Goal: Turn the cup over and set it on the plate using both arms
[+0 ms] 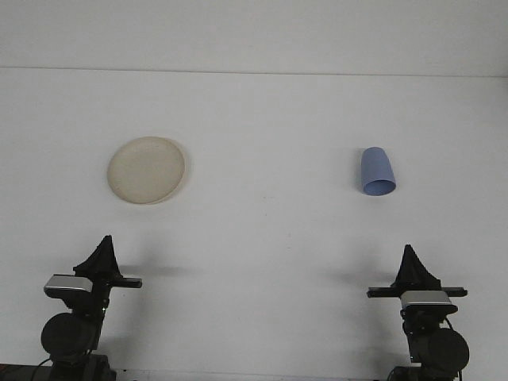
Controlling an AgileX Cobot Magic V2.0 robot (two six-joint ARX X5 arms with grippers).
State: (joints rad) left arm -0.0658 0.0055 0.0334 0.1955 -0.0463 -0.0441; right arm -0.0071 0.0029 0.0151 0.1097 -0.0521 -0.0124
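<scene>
A round cream plate lies flat on the white table, at the left. Far to the right lies a light blue cup, apparently on its side with the wider mouth end turned toward me. My left gripper rests low near the front edge, below the plate and well short of it. Its fingers come together in a single point with nothing between them. My right gripper sits low at the front right, short of the cup, its fingers likewise closed to a point and empty.
The white table runs back to a pale wall. A wide stretch of bare surface separates plate and cup. Both arm bases with their cameras stand at the bottom corners.
</scene>
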